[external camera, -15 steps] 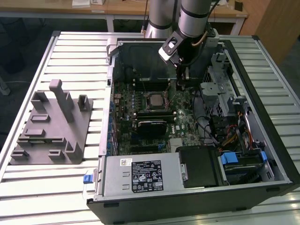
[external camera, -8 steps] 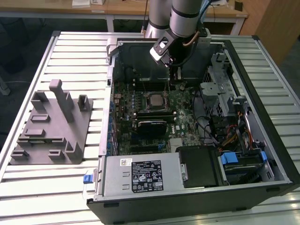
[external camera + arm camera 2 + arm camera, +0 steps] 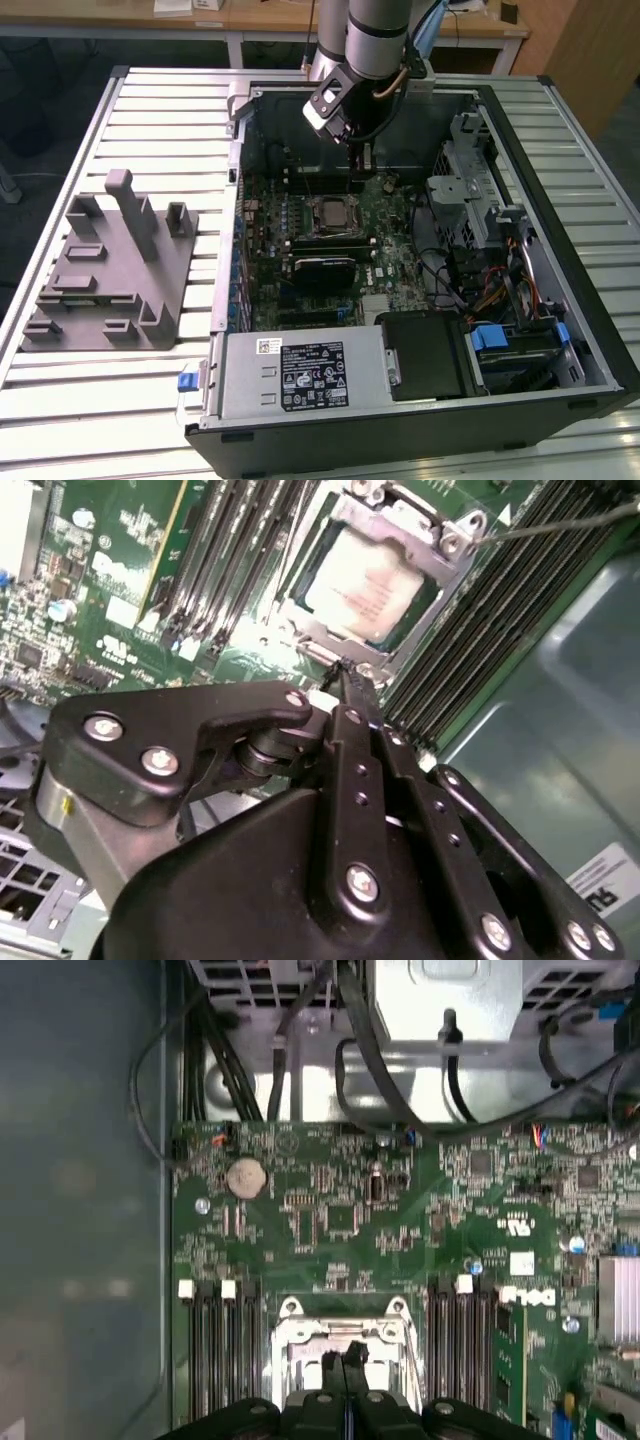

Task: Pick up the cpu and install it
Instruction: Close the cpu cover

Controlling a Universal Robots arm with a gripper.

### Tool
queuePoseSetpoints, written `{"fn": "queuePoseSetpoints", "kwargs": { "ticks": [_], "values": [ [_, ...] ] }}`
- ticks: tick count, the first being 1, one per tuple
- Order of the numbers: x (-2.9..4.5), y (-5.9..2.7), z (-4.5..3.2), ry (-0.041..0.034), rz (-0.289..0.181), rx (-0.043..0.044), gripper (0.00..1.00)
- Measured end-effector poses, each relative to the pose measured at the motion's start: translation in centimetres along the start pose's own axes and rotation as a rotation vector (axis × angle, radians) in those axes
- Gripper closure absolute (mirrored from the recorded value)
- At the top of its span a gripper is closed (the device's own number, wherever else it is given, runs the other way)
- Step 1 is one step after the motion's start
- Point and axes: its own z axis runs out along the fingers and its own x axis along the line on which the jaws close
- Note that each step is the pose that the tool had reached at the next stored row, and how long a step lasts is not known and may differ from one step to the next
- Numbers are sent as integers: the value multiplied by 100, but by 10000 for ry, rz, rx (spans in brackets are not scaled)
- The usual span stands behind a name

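My claw (image 3: 345, 1359) hangs just above the motherboard (image 3: 340, 1220), closed tight with nothing clamped in it that I can see. The cpu (image 3: 365, 585) lies inside the socket frame (image 3: 445, 542), apart from me. My worry is that if the chip sits slightly askew, any downward press from me could bend pins or scratch its lid

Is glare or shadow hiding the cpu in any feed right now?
Second wrist view: glare bleaches the cpu, though its edges read. First wrist view: the metal housing blows out white, and the gripper covers part of the socket. Exterior view: even light, no hard shadows.
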Motion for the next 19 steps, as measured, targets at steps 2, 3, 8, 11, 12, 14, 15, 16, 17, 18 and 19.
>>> {"fn": "queuePoseSetpoints", "kwargs": {
  "ticks": [2,3,8,11,12,14,15,16,17,18,19],
  "values": [
    [0,-1,0,0,-1,0,89],
    [0,-2,0,0,0,0,89],
    [-1,-3,9,-4,0,88,89],
    [-1,-3,9,-3,-1,87,89],
    [0,-3,10,-2,-1,86,89],
    [-1,-13,15,1,-1,83,89],
    [-1,-25,16,0,-1,78,89],
    [-2,-40,18,-1,-1,71,89],
    [-2,-54,20,-1,0,64,89],
    [-2,-67,21,-2,-1,59,89],
    [-2,-80,23,-1,-1,51,89]
  ]
}}
